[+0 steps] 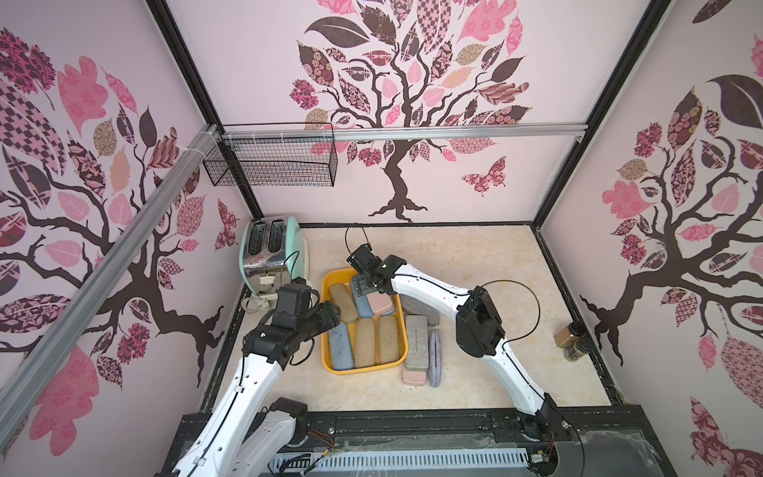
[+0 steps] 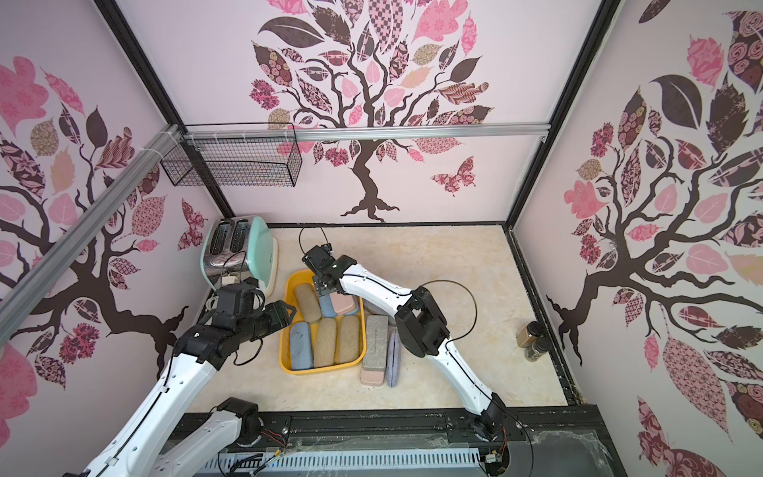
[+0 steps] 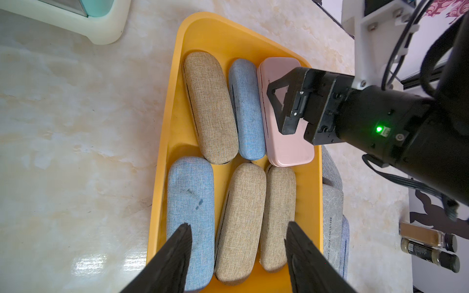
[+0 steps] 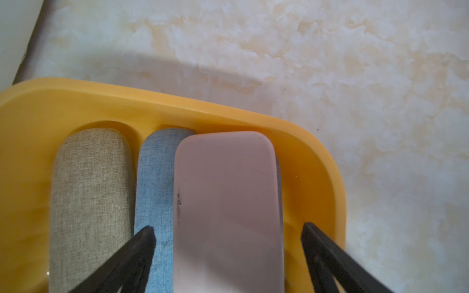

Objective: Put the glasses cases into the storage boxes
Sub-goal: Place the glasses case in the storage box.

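Black fingers of right gripper spread wide, straddling smooth pale pink rectangular case without gripping it. The case lies in glossy yellow-orange tray beside woven blue case and tan case. Left gripper half-spread, empty, above the tray. Grey flat case outside the tray bears small print, barely legible.

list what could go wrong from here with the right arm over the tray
1. The right gripper has its jaws open astride the pink case, one close to the yellow tray wall; pulling away crooked could snag either.
2. The left gripper hovers open over the same tray, so the arms might collide.
3. The tray looks nearly full; the grey flat case beside it may have to lie on top and could slide off.
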You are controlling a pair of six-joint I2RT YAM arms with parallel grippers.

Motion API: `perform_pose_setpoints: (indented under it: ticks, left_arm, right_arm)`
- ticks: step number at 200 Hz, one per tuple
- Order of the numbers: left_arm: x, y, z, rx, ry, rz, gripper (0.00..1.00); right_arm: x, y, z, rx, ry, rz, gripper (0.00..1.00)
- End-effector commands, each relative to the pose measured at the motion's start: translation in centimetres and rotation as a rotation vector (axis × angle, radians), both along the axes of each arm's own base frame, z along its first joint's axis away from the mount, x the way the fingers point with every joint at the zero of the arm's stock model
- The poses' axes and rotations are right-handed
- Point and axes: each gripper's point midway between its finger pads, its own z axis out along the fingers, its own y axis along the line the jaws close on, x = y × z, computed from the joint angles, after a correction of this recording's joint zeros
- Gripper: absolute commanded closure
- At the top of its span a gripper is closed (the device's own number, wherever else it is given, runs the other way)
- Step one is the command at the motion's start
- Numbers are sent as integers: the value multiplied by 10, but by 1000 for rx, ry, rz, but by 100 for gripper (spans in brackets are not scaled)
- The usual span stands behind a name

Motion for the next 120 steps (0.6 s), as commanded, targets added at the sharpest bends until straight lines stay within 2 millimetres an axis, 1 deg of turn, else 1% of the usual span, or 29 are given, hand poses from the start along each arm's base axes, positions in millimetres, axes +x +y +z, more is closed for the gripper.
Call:
perform_pose_setpoints:
  ticks: [1,8,14,17,27,30,38,39,46,50,58,61,64,65,72,82,101,120]
  left_arm:
    - [-3,0,-7,10,16,-6,38]
    - [-3,-1,-7,6,18,-9,38]
    - [-3,-1,-6,4,15,-12,38]
    - [-3,-2,-6,2,14,-16,38]
    - [-2,-4,-6,-3,15,-25,38]
    - [-2,-5,-6,-5,18,-28,37]
    - [0,-7,-5,-11,22,-40,37]
    - [0,-8,-5,-11,23,-42,37]
    - [0,-11,-5,-18,32,-61,37]
    - [1,-14,-6,-27,39,-71,37]
    - [2,-19,-6,-41,51,-87,37]
    - [2,-21,-6,-44,52,-93,37]
    - [2,-22,-6,-47,55,-98,37]
    - [3,-23,-6,-48,56,-100,37]
    - [4,-26,-6,-51,58,-111,37]
    - [5,-31,-4,-58,52,-122,35]
    - [10,-41,-4,-82,45,-139,33]
    - [17,-51,-7,-91,66,-147,33]
  right_arm:
    - [-12,-14,81,63,-85,-36,7]
    - [-16,-22,91,71,-94,-55,7]
    - [-22,-34,91,58,-94,-73,8]
    - [-24,-38,96,67,-102,-80,8]
    - [-34,-57,96,58,-107,-106,8]
    - [-37,-62,102,72,-117,-114,8]
    - [-47,-82,98,76,-115,-136,8]
    - [-47,-82,98,76,-115,-136,8]
    - [-54,-98,102,99,-117,-157,8]
    - [-59,-108,96,99,-103,-170,8]
    - [-70,-129,93,127,-85,-195,8]
    - [-72,-132,94,137,-83,-198,8]
    - [-78,-142,87,137,-70,-208,8]
    - [-78,-144,89,143,-72,-213,8]
    - [-87,-160,79,133,-56,-234,8]
    - [-99,-180,68,116,-28,-260,8]
    - [-119,-206,53,103,10,-295,7]
    - [-136,-224,37,120,49,-314,6]
